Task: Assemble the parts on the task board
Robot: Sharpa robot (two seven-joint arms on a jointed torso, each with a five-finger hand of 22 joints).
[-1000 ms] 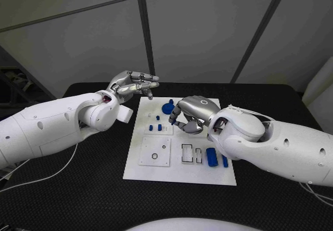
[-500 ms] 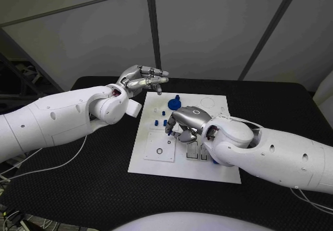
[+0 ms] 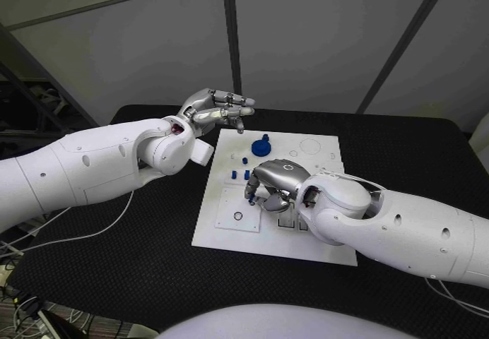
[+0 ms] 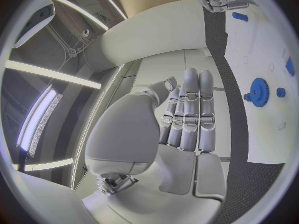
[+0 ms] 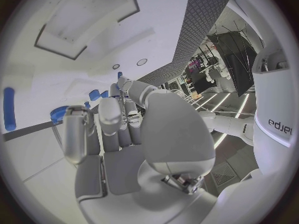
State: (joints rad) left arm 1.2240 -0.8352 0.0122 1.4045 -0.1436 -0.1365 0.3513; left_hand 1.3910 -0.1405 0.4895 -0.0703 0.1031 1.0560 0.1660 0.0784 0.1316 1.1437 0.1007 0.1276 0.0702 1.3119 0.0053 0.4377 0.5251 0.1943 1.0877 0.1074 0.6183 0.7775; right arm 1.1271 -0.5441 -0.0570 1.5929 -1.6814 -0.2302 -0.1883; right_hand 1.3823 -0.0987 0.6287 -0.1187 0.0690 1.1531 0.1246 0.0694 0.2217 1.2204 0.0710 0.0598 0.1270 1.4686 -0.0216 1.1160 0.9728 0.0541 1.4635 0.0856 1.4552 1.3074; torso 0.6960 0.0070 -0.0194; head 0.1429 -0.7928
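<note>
Left hand (image 3: 216, 109) raised over black surface (image 3: 122, 240) just beyond task board's far left corner, fingers straight and together, holding nothing. Right hand (image 3: 273, 185) low over middle of task board (image 3: 267, 240), fingers curled downward; whether it holds anything, cannot tell. Blue gear (image 3: 262, 147) on board's far part. Small blue parts (image 3: 239, 174) just beside right hand.

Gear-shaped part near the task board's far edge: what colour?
Blue; the round toothed gear shows best in the left wrist view.
</note>
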